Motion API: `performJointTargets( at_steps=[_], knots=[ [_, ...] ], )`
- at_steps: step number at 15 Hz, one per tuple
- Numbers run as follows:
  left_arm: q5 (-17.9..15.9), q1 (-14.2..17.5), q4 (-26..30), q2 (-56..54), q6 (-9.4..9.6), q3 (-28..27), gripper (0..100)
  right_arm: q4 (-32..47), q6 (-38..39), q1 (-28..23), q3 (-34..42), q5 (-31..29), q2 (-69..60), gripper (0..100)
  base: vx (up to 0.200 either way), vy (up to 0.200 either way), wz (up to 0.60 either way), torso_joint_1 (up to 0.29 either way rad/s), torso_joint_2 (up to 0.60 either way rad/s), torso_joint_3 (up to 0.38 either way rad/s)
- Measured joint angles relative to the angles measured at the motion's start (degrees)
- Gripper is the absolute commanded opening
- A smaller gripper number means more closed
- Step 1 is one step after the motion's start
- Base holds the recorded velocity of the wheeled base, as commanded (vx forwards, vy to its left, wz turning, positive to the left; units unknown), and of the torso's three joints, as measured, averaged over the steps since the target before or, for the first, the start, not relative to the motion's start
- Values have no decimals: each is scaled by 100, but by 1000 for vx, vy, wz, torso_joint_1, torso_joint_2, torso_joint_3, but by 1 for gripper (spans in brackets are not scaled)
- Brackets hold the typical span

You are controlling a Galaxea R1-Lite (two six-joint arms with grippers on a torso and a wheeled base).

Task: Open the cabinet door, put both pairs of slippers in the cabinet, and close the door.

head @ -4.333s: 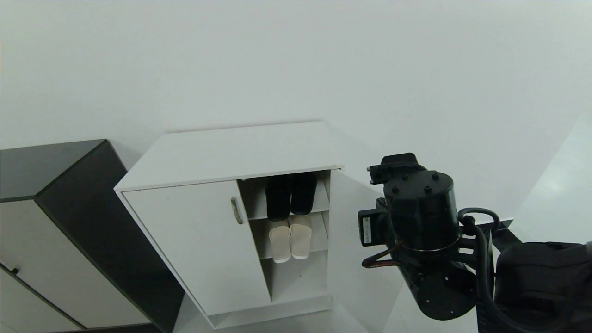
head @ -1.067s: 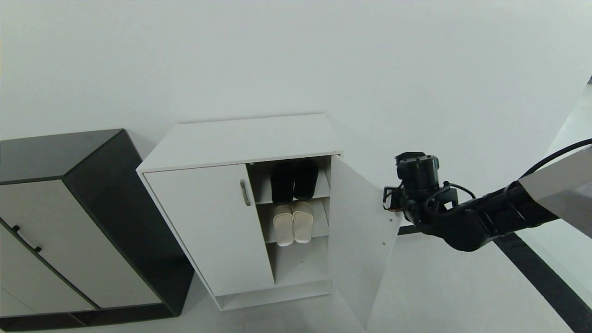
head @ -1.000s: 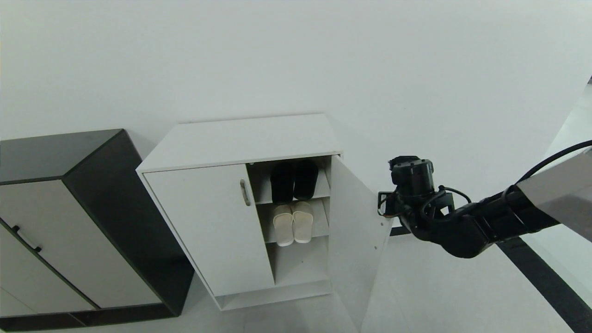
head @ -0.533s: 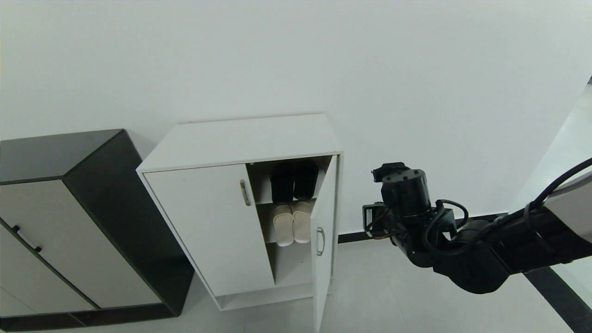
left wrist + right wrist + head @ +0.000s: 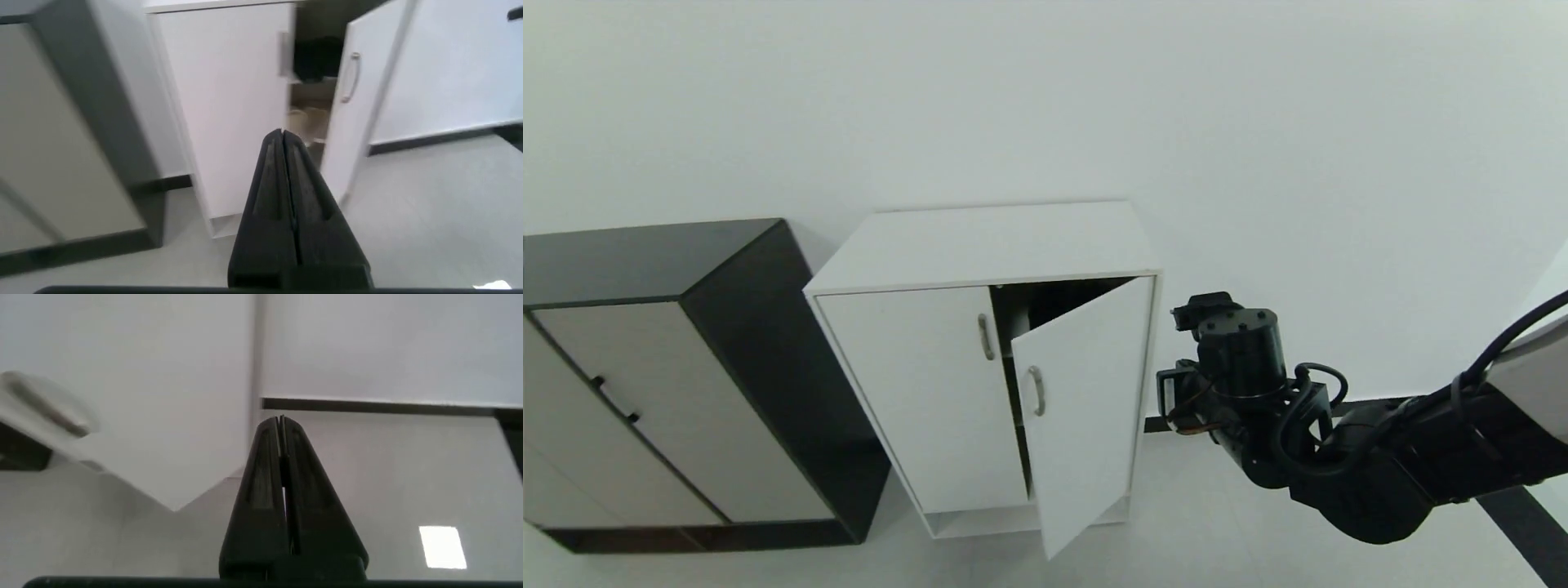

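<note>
My right claw [image 5: 282, 429] was pinched shut with nothing between its fingers. It was held out beside the white cabinet [image 5: 980, 245], on the cabinet's right side and close to the outer face of the right door [image 5: 1086, 408]. Whether it touched the panel I could not tell. Its wrist camera showed that door's white face close by, with the pale wall and a dark skirting strip [image 5: 384, 406] beyond. My right arm [image 5: 1347, 474] came in low from the right of the head view, its wrist about level with the middle of the door.

My left claw [image 5: 283, 143] was likewise closed tight and empty. It hung back from the cabinet and pointed toward the gap between the doors.

The right door stood ajar, swung out at an angle with its free edge forward and its handle [image 5: 1036, 390] upright near that edge. The left door [image 5: 923, 400] sat flush and shut, its handle [image 5: 986, 336] beside the gap. Through the opening, the left wrist camera showed the black slippers [image 5: 315, 59] on an upper shelf and the pale slippers [image 5: 309, 122] on the shelf below, both pairs inside the cabinet. A dark cabinet [image 5: 743, 327] with pale doors stood just left of the white one. Both cabinets rested on the grey floor [image 5: 1217, 539] against the wall.
</note>
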Motion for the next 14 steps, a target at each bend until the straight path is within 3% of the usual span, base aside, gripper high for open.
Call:
performJointTargets(
  at_steps=[3, 7, 10, 14],
  knots=[
    [-2, -5, -7, 0, 2, 0, 0, -35, 33, 17, 38, 79, 6, 0, 0, 0, 200, -1, 1, 1],
    [-2, 0, -10, 0, -2, 0, 0, -702, -9, -20, 286, 347, 101, 0, 0, 0, 0, 0, 0, 0],
    [-2, -5, -5, 0, 0, 0, 0, -1374, -134, -38, 734, 1045, 204, 0, 0, 0, 0, 0, 0, 0],
    [-2, 0, -7, 0, 9, 0, 0, -2339, -468, -46, 1218, 1362, 394, 0, 200, 0, 0, -5, -2, 5]
  ],
)
